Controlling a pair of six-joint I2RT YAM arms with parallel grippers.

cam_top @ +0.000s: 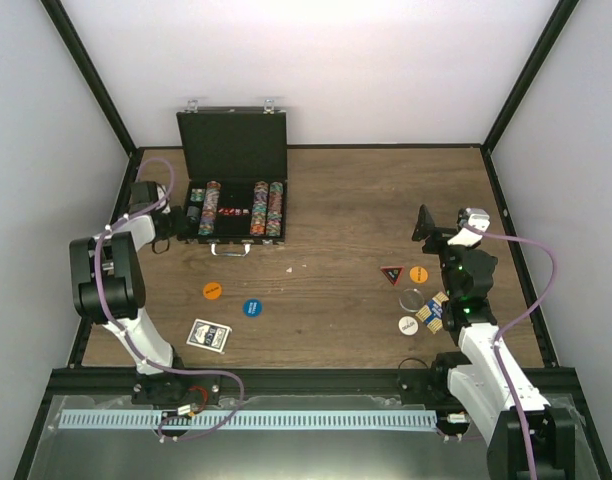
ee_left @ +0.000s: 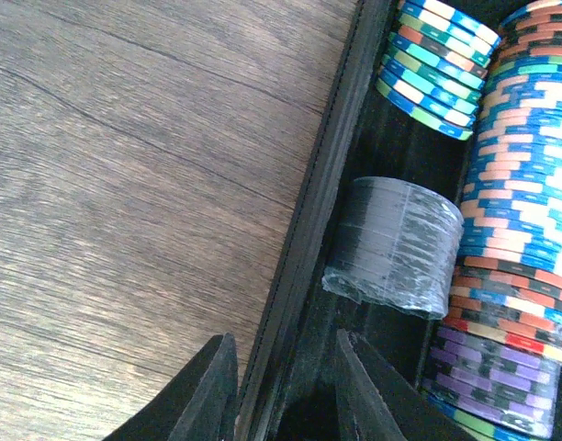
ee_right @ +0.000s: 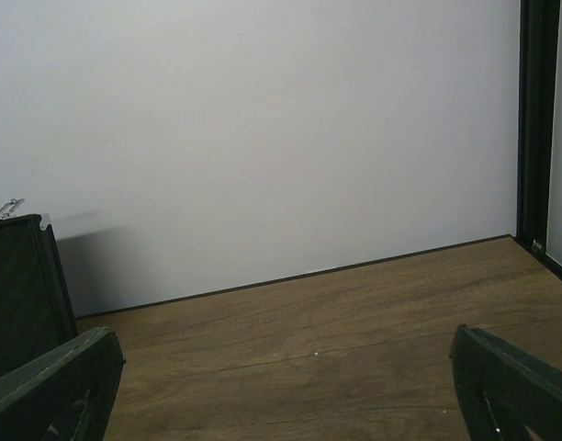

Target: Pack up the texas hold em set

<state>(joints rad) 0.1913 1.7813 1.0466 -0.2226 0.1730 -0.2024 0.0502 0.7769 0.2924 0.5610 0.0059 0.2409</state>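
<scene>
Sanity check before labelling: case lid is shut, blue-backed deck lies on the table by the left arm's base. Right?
No. The case lid stands open, chip rows showing inside; the top external view shows it. The blue-backed deck does lie on the table by the left arm's base.

One open case (cam_top: 231, 150) far left. Loose on the bench (cam_top: 336, 200): two orange discs (cam_top: 213, 291), one blue disc (cam_top: 252, 308), one white disc (cam_top: 407, 325), one dark triangle (cam_top: 391, 275), one blue-backed deck (cam_top: 208, 335).
</scene>
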